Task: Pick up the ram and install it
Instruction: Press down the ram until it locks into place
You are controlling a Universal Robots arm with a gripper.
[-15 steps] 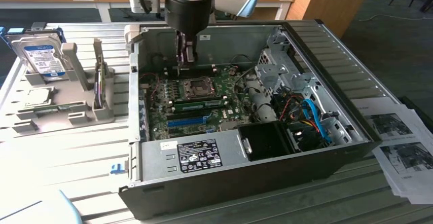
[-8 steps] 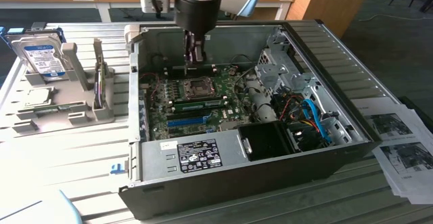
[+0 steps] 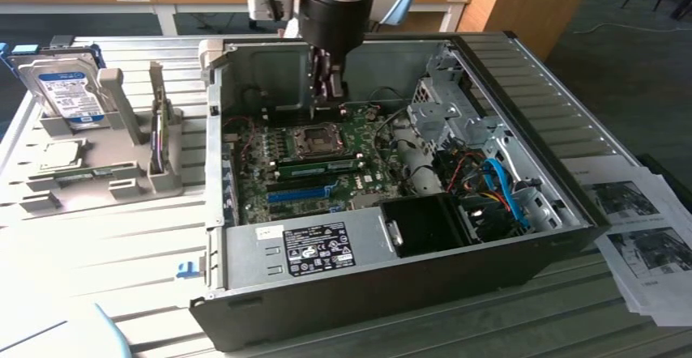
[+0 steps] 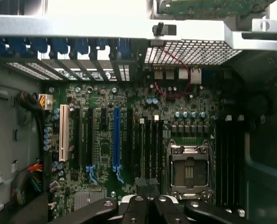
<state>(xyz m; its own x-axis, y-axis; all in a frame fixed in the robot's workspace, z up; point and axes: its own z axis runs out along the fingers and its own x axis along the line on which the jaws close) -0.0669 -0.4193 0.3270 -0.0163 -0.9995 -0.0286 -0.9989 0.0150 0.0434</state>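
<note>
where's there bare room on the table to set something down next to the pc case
Free: the slatted table in front of the grey holder carrying the hard drive, at the exterior view's left of the open PC case. The strip between case and printed sheets is narrow. Inside the case it is crowded: motherboard, cables, and the gripper.

Green motherboard (image 4: 143, 140), blue slot (image 4: 116, 140)
</note>
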